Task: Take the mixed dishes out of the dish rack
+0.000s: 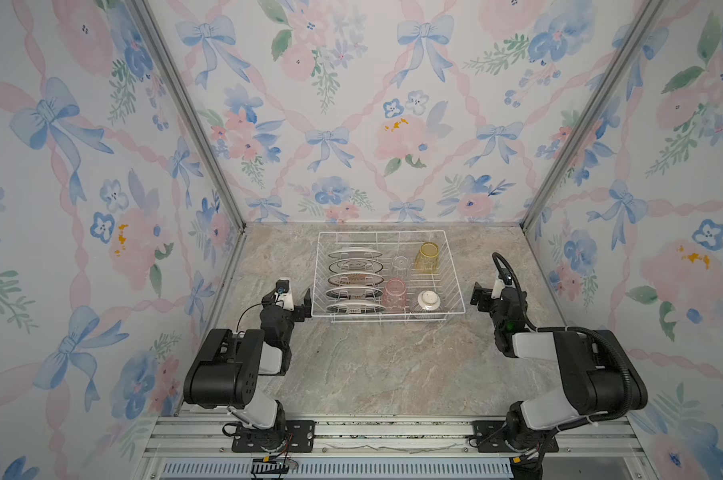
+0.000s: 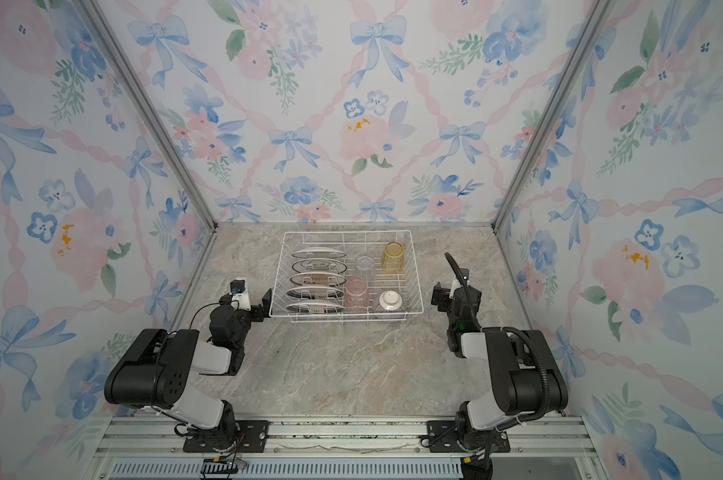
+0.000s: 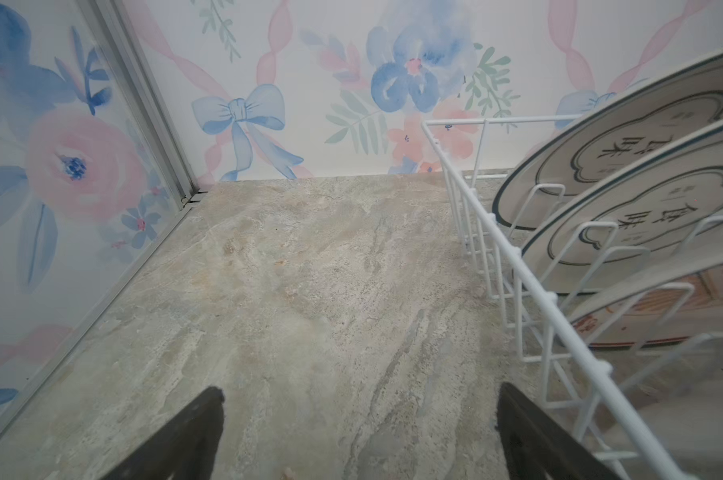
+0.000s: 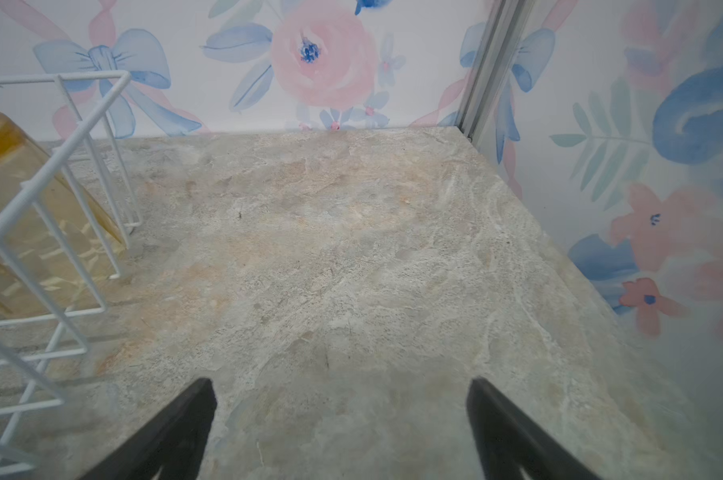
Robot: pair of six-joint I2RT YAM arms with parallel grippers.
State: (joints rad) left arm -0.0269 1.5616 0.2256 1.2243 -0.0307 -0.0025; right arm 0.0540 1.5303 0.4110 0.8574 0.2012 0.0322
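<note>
Between left gripper (image 3: 360,390) and right gripper (image 4: 340,380): dish rack (image 1: 380,232) | both jaws wide, empty

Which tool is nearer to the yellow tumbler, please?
Right. The right tool is outside the dish rack wall nearest the yellow tumbler; the left tool is beyond the opposite wall, past the plates.

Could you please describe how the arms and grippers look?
Both the left arm and right arm have black blocky housings and light grey links. The left gripper and right gripper have black tapered fingers. A ribbed black hose follows the right arm; a thin black cable, the left.
</note>
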